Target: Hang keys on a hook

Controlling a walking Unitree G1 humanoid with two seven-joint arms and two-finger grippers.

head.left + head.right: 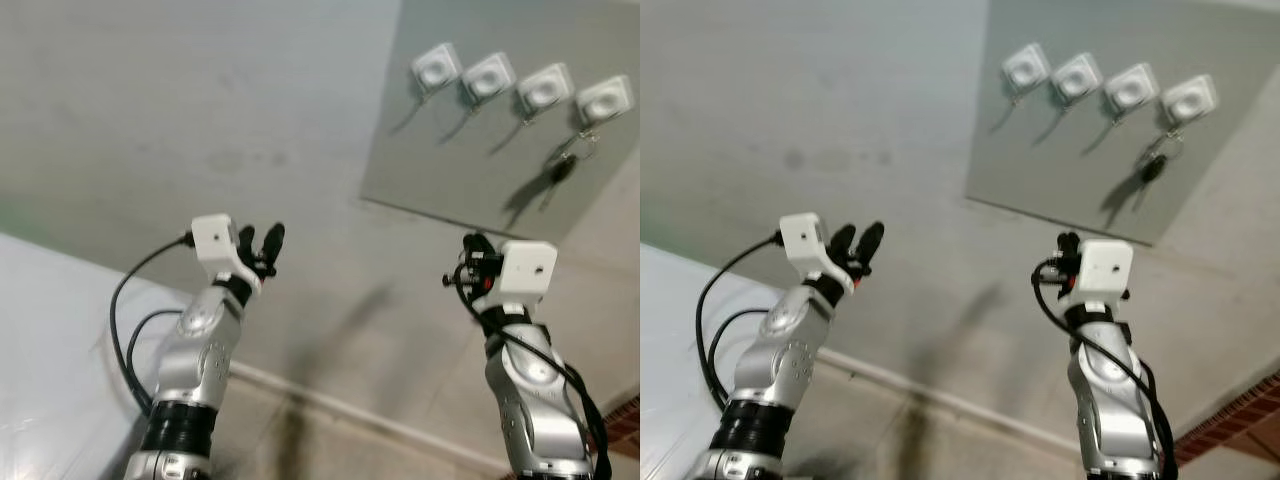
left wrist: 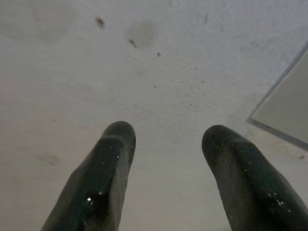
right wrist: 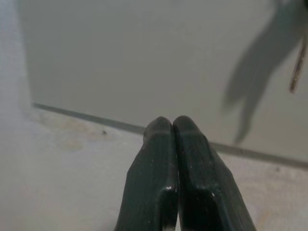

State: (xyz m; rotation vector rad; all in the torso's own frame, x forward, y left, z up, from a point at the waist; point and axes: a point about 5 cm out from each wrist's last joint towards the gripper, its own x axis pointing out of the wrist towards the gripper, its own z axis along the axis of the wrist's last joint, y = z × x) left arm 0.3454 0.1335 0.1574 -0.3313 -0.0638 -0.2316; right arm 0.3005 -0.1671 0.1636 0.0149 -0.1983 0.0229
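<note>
- The keys [image 1: 562, 170] are seen hanging from the rightmost hook [image 1: 604, 101] of a row of four white hooks on a grey panel [image 1: 450, 170] fixed to the wall; a shadow is cast on the panel below and to the left of them.
- By the look of it, the task's main step is already done: the bunch dangles freely from the hook and is touched by neither arm.
- The right gripper [image 1: 466, 262] is held up below the panel, well apart from the keys; in the right wrist view its fingers [image 3: 154, 159] are pressed together with nothing between them, so the jaws are closed and empty.
- The left gripper [image 1: 262, 243] is raised against the bare wall [image 1: 200, 120], well to the left of the panel; its jaws are parted and hold nothing, as shown in the left wrist view.
- The bunch is judged to be light, hard metal, loose and jangly: the separate pieces would swing and twist about the ring when moved.
- The metal is likely slippery against smooth pads, so a pinch across a flat key blade or head would be preferred to one on the thin ring.
- If the bunch had to be lifted off, the ring would need to be kept clear and open to the hook, with the grip taken lower down.
- Fine detail of the ring and the number of keys cannot be made out.
</note>
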